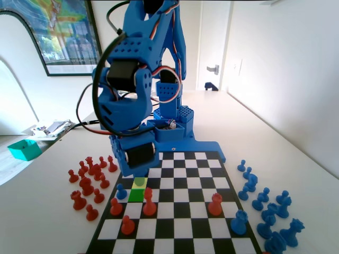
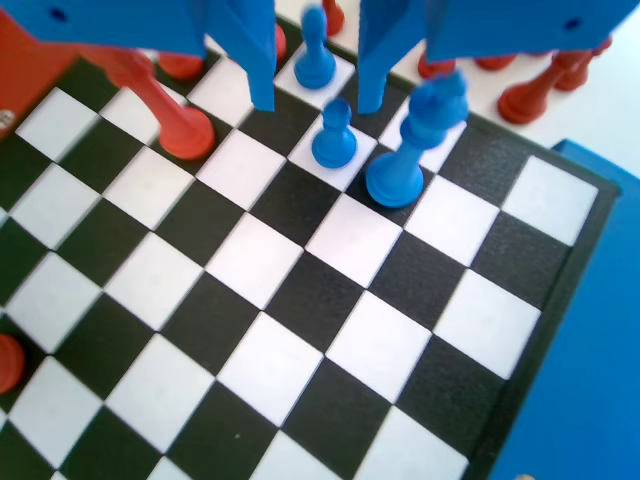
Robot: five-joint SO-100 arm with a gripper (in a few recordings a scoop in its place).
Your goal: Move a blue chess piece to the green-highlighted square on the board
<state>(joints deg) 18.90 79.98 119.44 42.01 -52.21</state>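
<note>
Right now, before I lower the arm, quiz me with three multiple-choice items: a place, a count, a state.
1. Fixed view: the green-highlighted square lies where from the blue chess piece?
A nearer the camera
B farther
C right
2. Red pieces on the board?
A two
B four
C six
3. The pincer is?
A open
B shut on a pawn
C shut empty
Answers: C, the square adjoins the piece's right side; B, four stand on squares; A, jaws apart, nothing gripped.
</note>
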